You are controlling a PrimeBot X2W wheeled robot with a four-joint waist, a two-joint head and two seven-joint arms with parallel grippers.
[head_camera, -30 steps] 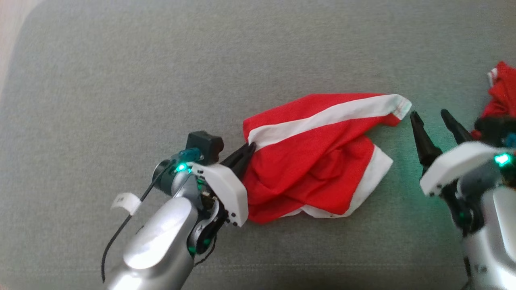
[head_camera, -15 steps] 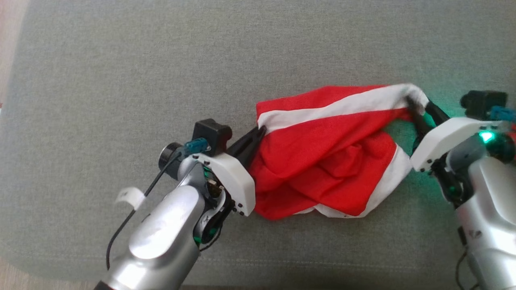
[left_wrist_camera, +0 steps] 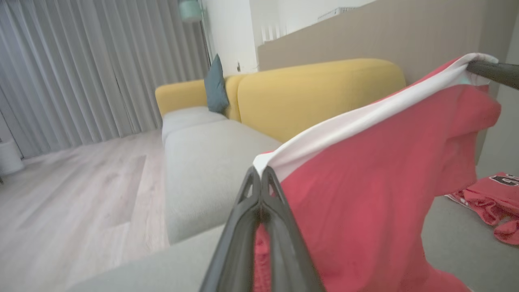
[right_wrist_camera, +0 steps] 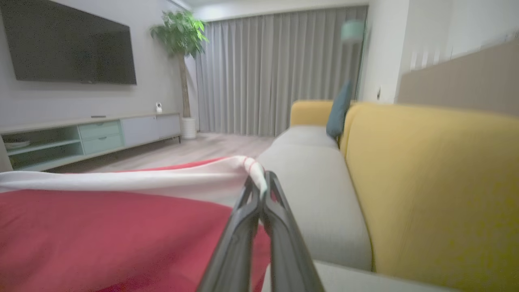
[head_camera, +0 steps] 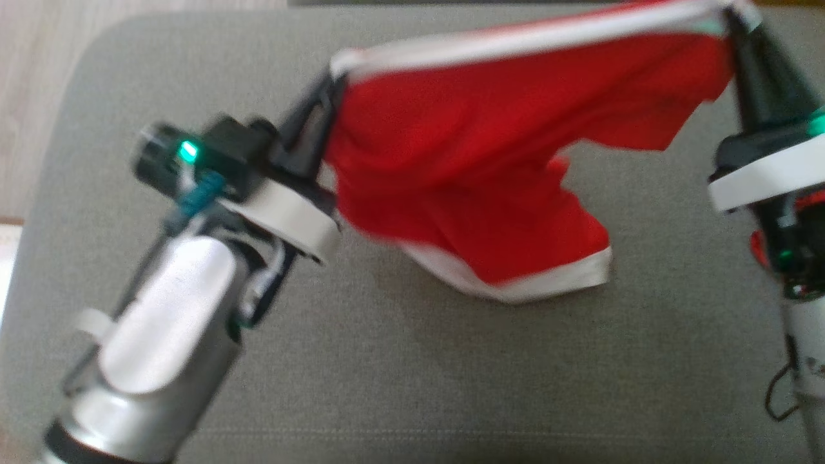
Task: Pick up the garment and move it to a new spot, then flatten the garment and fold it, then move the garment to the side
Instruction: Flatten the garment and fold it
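The garment (head_camera: pixel 490 135) is red cloth with white bands, lifted and stretched between my two grippers above the grey cushion (head_camera: pixel 399 361). My left gripper (head_camera: pixel 325 87) is shut on its left white-banded corner, seen close up as the left gripper (left_wrist_camera: pixel 261 172) pinching the garment (left_wrist_camera: pixel 377 186). At the upper right, my right gripper (head_camera: pixel 735 19) is shut on the other white corner; the right wrist view has the right gripper (right_wrist_camera: pixel 259 180) clamped on the garment (right_wrist_camera: pixel 113 227). The lower hem hangs down toward the cushion.
A second red piece of clothing (left_wrist_camera: pixel 490 198) lies on the cushion off to the right. A yellow sofa back (left_wrist_camera: pixel 316 95) with a teal pillow (left_wrist_camera: pixel 215 85) runs behind. Wooden floor (left_wrist_camera: pixel 77 190) lies beyond the cushion's left edge.
My right gripper reached the garment's right corner and shut on it. Both arms then rose, lifting and stretching the garment off the cushion. The head view shifted too.
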